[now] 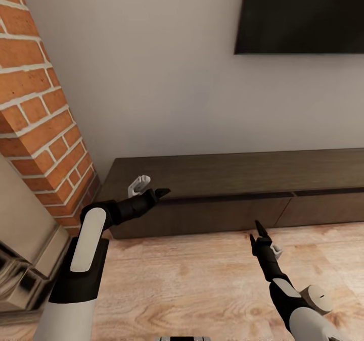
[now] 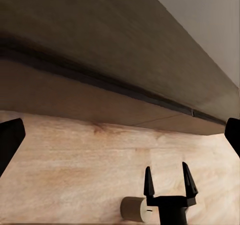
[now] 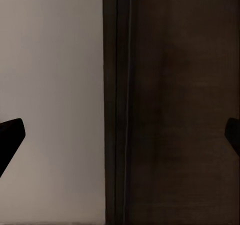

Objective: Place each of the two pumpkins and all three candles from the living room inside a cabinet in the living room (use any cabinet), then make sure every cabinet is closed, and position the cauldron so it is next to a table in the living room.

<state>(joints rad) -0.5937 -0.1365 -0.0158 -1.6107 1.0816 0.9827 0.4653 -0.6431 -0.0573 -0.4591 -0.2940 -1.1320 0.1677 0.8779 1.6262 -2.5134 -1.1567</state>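
The long dark cabinet (image 1: 237, 189) runs across the middle of the head view, against the wall, with its drawer fronts shut. The left gripper (image 1: 161, 193) sits at the cabinet's left end, just at its top front edge; its fingers are spread wide and hold nothing. The right gripper (image 1: 257, 231) hangs lower right, over the wood floor (image 1: 192, 280) in front of the cabinet, spread apart and empty.

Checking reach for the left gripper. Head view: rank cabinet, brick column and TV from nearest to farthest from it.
1. cabinet: the left gripper hovers at the front edge of its top, near the left end.
2. brick column: on the left, beside the cabinet's end.
3. TV: high on the wall, upper right.
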